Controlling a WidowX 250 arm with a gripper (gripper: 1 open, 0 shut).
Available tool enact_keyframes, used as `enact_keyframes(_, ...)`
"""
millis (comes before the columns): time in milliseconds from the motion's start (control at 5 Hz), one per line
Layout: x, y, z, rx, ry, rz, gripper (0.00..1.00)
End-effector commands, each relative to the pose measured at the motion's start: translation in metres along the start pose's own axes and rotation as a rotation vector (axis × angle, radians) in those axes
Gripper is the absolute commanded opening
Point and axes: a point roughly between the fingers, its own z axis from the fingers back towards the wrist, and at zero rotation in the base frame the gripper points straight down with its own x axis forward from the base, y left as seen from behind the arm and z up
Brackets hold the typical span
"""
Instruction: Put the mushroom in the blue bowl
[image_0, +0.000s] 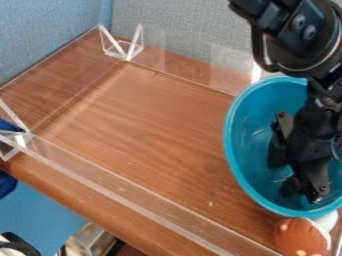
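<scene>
- Nearest the camera, one rounded reddish-brown object lies at the bottom edge, just outside the bowl; whether it is the mushroom cannot be told.
- Behind it sits one glossy, deep teal blue bowl.
- Inside the bowl, one black gripper points down; how far its jaws stand apart, or what they hold, cannot be told.
- Beneath everything, a smooth wooden table is edged by a clear acrylic wall.
- Farthest back stands a blue-grey wall.

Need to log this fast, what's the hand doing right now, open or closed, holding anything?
Hand: down inside the blue bowl; too dark to tell if it is open, closed, or holding anything.
</scene>
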Motion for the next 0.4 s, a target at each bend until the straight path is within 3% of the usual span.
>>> enact_keyframes(0, 0.0057, -0.0060, 0.0023, -0.001, -0.019, -0.009, 1.00)
enact_keyframes(200, 0.0064, -0.0093, 0.0017, -0.003, -0.018, -0.011, 1.00)
